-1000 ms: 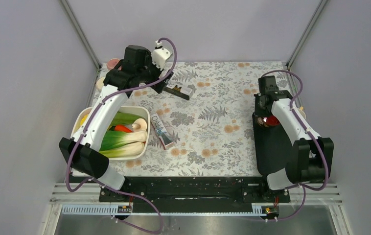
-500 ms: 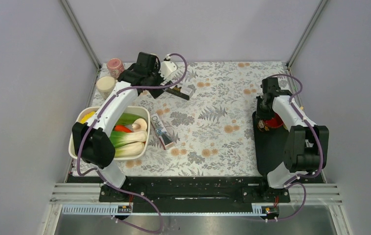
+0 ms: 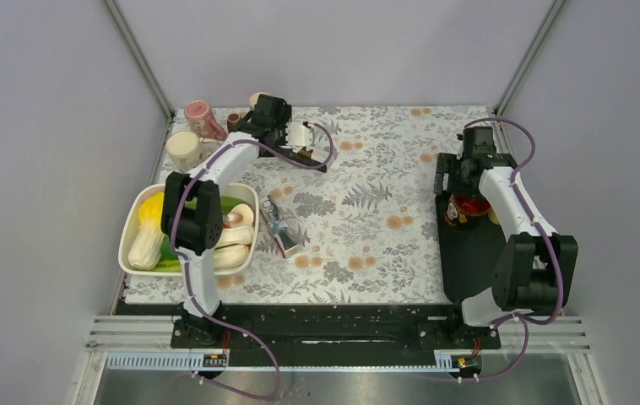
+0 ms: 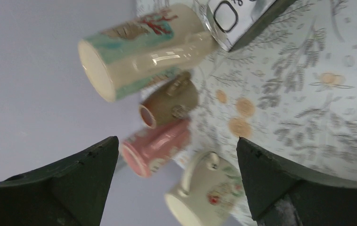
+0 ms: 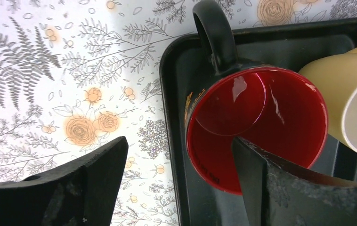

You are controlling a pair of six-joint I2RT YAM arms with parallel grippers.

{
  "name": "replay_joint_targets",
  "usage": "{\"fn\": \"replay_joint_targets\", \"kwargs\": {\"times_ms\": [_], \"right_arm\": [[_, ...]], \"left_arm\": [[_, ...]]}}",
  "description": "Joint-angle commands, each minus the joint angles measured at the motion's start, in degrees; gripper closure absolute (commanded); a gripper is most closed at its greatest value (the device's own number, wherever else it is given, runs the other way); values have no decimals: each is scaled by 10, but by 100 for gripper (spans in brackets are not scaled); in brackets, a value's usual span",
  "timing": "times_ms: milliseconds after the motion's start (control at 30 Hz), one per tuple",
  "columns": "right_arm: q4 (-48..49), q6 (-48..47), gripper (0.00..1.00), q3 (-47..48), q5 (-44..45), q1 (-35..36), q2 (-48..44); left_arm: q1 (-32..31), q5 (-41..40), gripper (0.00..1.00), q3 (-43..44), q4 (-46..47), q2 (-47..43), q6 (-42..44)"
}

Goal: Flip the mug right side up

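The flowered tablecloth (image 3: pixel 367 215) fills most of what I see. At its right edge, directly beneath the right pincer (image 5: pixel 180 141), lies a black tray (image 5: pixel 172 80), apparently the place set aside for crockery.

The mug (image 5: pixel 261 122) stands on that tray below and just ahead of the right pincer. Its mouth faces up, the glossy red inside is open to view, and the black handle points away from the fingers. To my eye it already sits right side up, so the job looks about finished. The right pincer is spread wide and grips nothing. One finger is out over the cloth and the other hangs across the mug's near rim. I judge it is held this way so the mug can stand on its own.

A pale yellow cup (image 5: pixel 346 99) stands upright to the right of the pincer, close against the mug. I cannot tell whether they touch.

The left pincer (image 4: pixel 176 139) gapes fully, empty. It faces a cluster of four vessels ahead of it: a tall painted cup (image 4: pixel 143 47), a brown mug (image 4: pixel 169 101), a pink mug (image 4: pixel 155 146) and a cream flowered mug (image 4: pixel 205 188). It is moving there, well clear of the tray.
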Motion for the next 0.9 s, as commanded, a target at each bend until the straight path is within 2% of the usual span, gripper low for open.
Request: {"fn": "replay_joint_targets", "kwargs": {"times_ms": [0, 67, 167, 333, 433, 567, 733, 867], "right_arm": [[-3, -2, 7, 24, -33, -1, -47], [4, -2, 1, 21, -52, 1, -60], [20, -2, 0, 12, -70, 0, -74], [26, -4, 0, 0, -64, 1, -83], [29, -3, 0, -4, -66, 1, -85], [30, -2, 1, -2, -77, 0, -82], [34, -4, 1, -1, -100, 2, -83], [37, -6, 1, -5, -93, 2, -92]], "left_arm": [[5, 38, 1, -4, 108, 11, 231], [12, 83, 4, 17, 85, 28, 271], [24, 136, 13, 69, 23, 65, 336], [32, 132, 12, 110, 4, 122, 454], [32, 124, 13, 126, -6, 149, 494], [33, 108, 24, 137, -11, 181, 517], [33, 83, 49, 144, 79, 219, 549], [35, 68, 55, 186, 58, 240, 555]]}}
